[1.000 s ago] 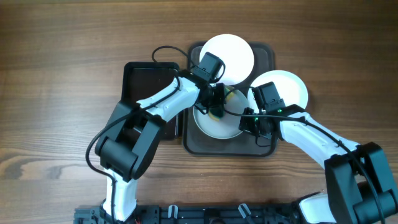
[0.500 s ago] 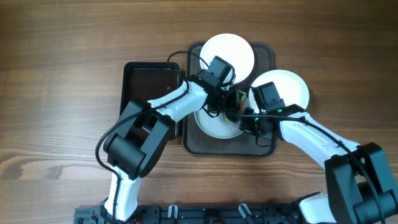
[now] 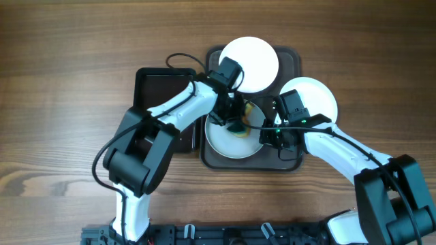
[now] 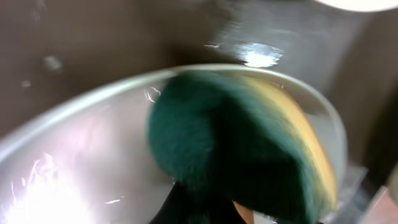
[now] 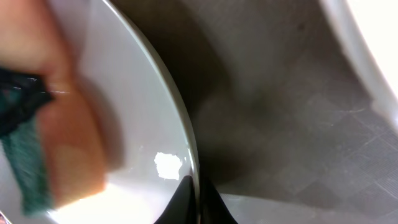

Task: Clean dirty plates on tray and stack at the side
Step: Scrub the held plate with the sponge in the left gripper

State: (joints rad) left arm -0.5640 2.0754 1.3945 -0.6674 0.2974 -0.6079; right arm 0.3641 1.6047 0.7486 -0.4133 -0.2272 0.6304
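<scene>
We saw right gripper (image 5: 198, 194) pinching plate (image 5: 143, 106) rim only in right wrist view; left gripper (image 3: 235, 120) clenched sponge (image 4: 230, 149).

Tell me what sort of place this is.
Probably a robot test bench set up for dishwashing, not a real kitchen: a bare wooden table, a tray holding plates, and a sponge held against one plate by a robot arm.

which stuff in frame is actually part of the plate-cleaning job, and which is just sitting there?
In the job:
front plate, under the sponge
top plate
right plate
brown tray
left end effector, holding the sponge
right end effector, pinching the front plate's rim

Lying about:
black tray
table
</scene>
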